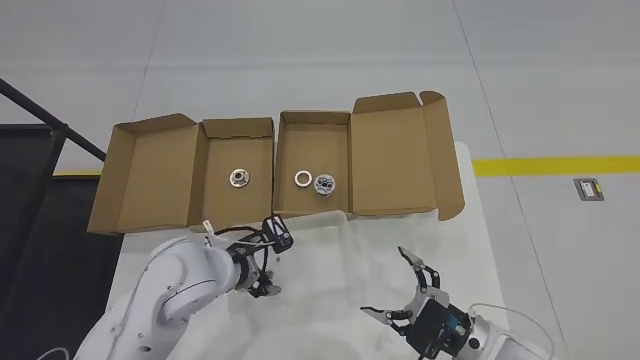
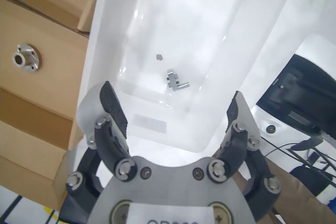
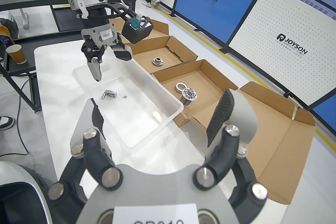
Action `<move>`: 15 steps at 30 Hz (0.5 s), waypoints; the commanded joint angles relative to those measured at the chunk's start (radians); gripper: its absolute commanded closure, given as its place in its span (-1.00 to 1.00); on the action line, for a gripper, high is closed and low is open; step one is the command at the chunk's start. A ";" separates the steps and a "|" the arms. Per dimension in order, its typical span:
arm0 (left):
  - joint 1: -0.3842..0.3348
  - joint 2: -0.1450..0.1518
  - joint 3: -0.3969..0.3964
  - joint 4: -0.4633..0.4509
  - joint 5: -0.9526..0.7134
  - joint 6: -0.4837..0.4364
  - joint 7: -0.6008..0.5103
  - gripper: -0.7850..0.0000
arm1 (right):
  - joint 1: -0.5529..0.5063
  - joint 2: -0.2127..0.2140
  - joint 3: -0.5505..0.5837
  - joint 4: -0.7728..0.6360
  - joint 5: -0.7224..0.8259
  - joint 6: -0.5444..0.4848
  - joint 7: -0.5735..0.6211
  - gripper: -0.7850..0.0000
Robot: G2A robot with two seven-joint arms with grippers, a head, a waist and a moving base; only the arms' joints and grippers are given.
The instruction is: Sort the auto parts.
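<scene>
Nearest, at the lower left of the top view, the left gripper (image 1: 262, 282) hangs over one end of the clear bin (image 2: 105, 25), jaws spread wide and holding nothing. On the bin floor near it lies a small bright metal bracket (image 2: 174, 82), L-shaped with two short studs, and a tiny grey chip (image 2: 158, 57) just beside it. At the lower right, the right gripper (image 1: 385, 282) is wide too, and bare. Beyond the bin, the left box (image 1: 150, 175) holds a flanged hub (image 1: 239, 176). The right box (image 1: 390, 160) holds a ring (image 1: 303, 176) and a toothed part (image 1: 324, 184), just beside each other.
</scene>
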 commanded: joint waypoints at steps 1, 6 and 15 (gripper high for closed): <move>-0.006 -0.005 0.021 0.015 0.003 0.054 -0.028 -1.00 | 0.000 0.000 0.000 0.000 0.000 0.000 0.000 -1.00; -0.042 -0.019 0.076 0.093 0.061 0.133 -0.041 -1.00 | 0.000 0.000 0.000 0.000 0.000 0.000 0.000 -1.00; -0.080 -0.043 0.143 0.186 0.143 0.206 0.018 -1.00 | 0.000 0.000 0.000 0.000 0.000 0.000 0.000 -1.00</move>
